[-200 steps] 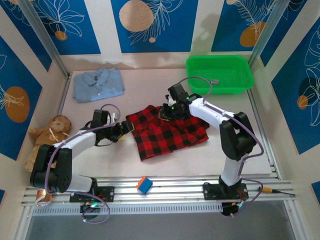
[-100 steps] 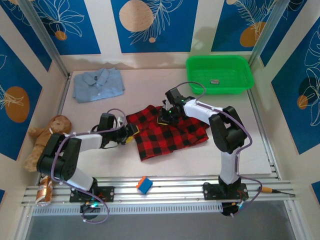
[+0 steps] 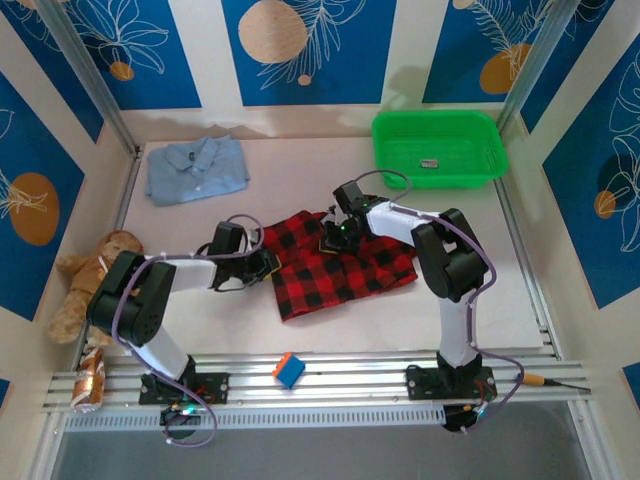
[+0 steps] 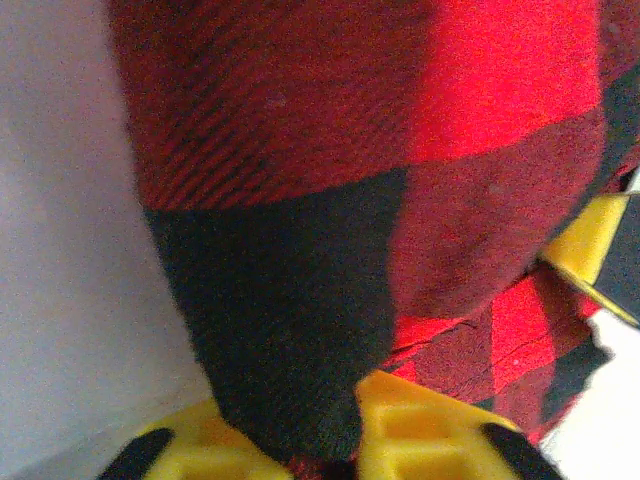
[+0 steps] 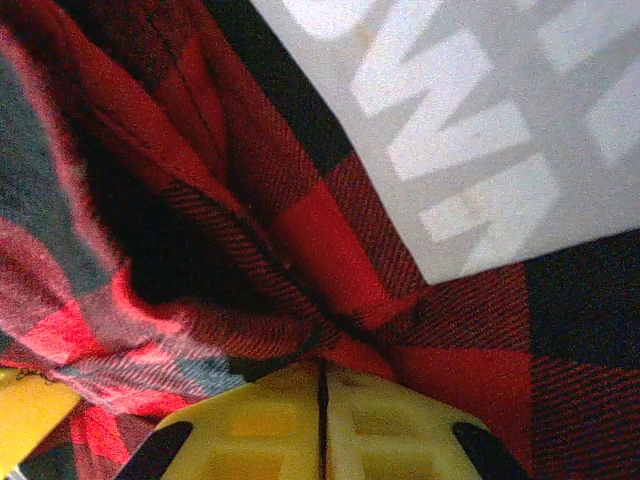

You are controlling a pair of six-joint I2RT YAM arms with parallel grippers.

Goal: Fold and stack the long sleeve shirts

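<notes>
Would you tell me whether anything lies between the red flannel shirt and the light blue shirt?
Nothing visible does: bare table separates the red flannel shirt from the light blue shirt.

The pale table [image 3: 380, 322] in front of me carries the red-and-black checked shirt [image 3: 340, 272], rumpled at its middle. A light blue shirt [image 3: 195, 170] lies flat at ten o'clock and a green basket [image 3: 440, 183] stands at two o'clock. A toy bear [image 3: 100, 265] lies at nine o'clock, by the edge.
</notes>
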